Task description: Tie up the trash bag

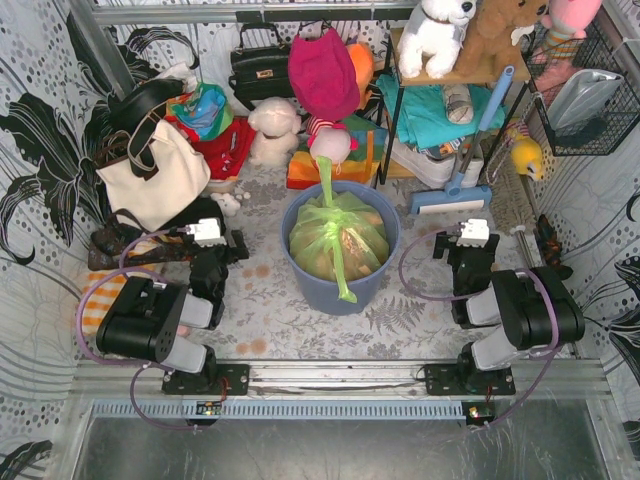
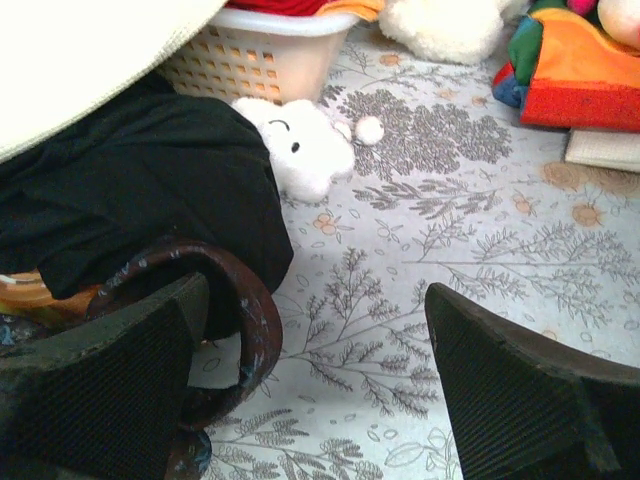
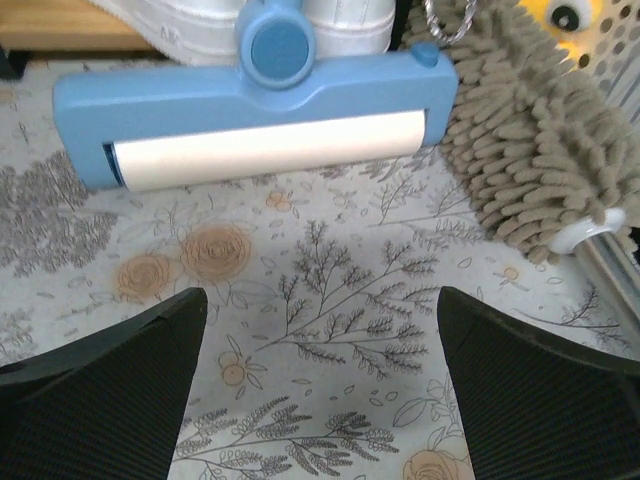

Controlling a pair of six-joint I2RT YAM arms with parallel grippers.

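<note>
trash bag (image 1: pixel 335 235): light green | bin (image 1: pixel 310 290): blue-grey | tablecloth (image 1: pixel 260 312): grey floral | lint roller (image 3: pixel 250 100): blue

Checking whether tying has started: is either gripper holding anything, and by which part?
Nothing is held. The left gripper and the right gripper both stand open above the patterned table cover, away from the trash bag.

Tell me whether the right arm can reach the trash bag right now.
Probably yes: the right gripper is open, and only mat lies between it and the bag, whose top stands exposed in the bin.
</note>
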